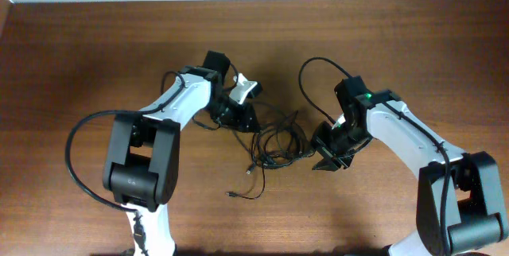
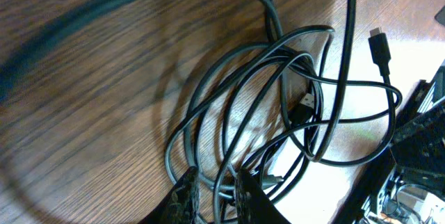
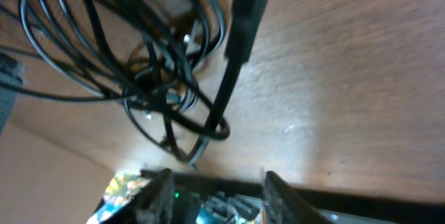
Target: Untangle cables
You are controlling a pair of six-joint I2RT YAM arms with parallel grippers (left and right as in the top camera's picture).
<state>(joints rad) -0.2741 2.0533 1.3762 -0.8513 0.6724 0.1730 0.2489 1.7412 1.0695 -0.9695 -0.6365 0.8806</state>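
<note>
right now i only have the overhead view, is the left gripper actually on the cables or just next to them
Observer: The left wrist view shows strands of the cables running between the fingers of the left gripper. I cannot tell if they are clamped.
Operator: ok and the right one
Observer: The right wrist view shows the right gripper open with nothing between its fingers. The nearest loop lies just ahead of the tips.
Operator: any loose end near the left side
Observer: In the left wrist view a black plug pokes out free at the right of the pile.
</note>
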